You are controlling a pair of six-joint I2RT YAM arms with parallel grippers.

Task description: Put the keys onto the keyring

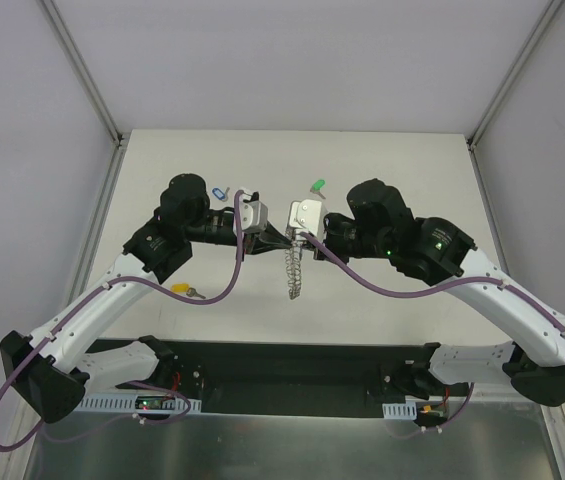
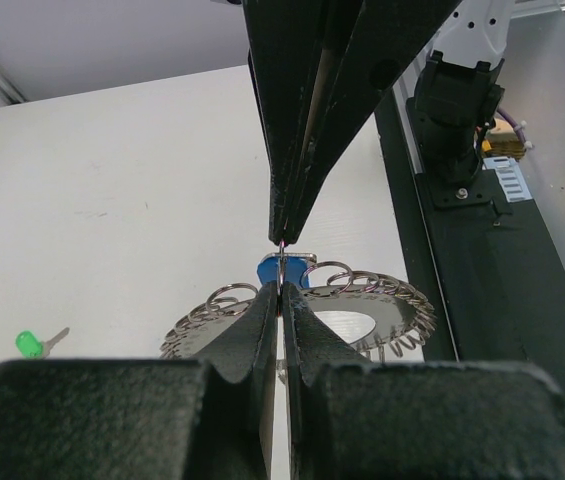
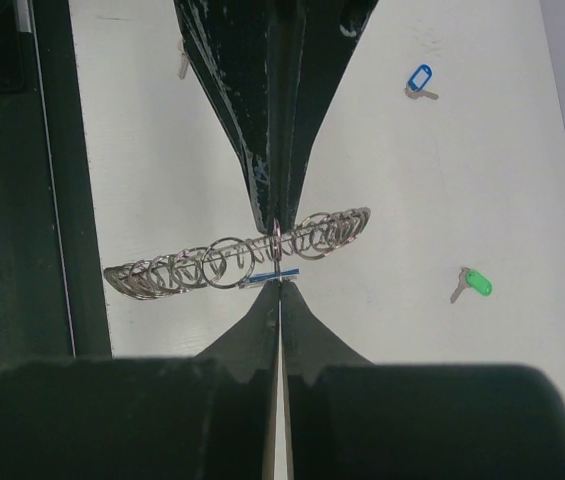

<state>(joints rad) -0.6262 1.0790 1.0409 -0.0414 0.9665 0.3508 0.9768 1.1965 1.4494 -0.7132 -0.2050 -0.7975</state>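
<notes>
Two pairs of fingers, both mine, meet tip to tip over the middle of the surface (image 1: pixel 382 160). My left fingers (image 2: pixel 260 325) are pressed tight together, and so are my right fingers (image 3: pixel 258 330). Between the tips sit the blue key (image 2: pixel 284 268) and one small loop of the keyring (image 3: pixel 212 262), which hangs in the air on its edge. I cannot tell which pair pinches the key and which pinches the loop. The hold is tiny, just the very tips on thin wire. If I twist or pull too hard, I think the wire could slide out and the whole keyring would drop. The key could also turn in the pinch and miss the loop. The green key (image 3: pixel 477 284) and the pale blue key (image 3: pixel 419 78) lie well apart on the surface.
</notes>
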